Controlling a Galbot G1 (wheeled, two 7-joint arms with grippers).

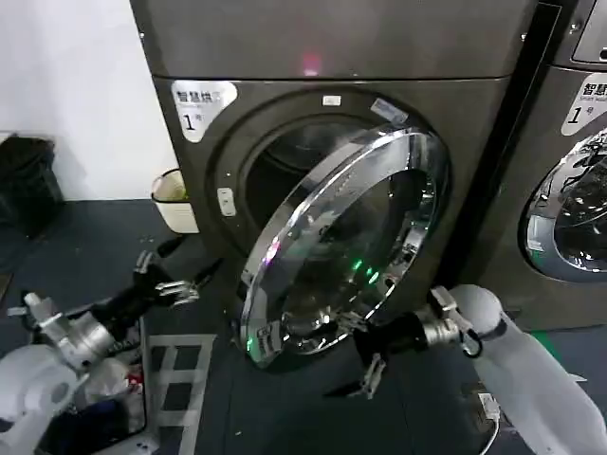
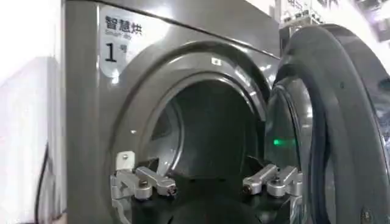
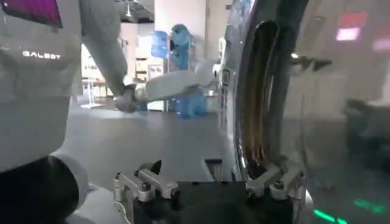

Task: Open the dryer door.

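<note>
While the dryer door [image 1: 346, 242] stands swung well out from the dryer [image 1: 332, 57], the opening step looks nearly done. In the head view, the right gripper [image 1: 370, 365] sits at its six o'clock, jaws apart; next, ease clear. Wrist views: left gripper [image 2: 207, 182] spread, empty; right's jaws beside the chrome rim, contact unclear

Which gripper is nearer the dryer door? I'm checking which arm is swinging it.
The right. The right gripper sits just under the lower chrome rim of the dryer door, fingers open. The left gripper hangs open farther off, left of the door, facing the drum opening.
</note>
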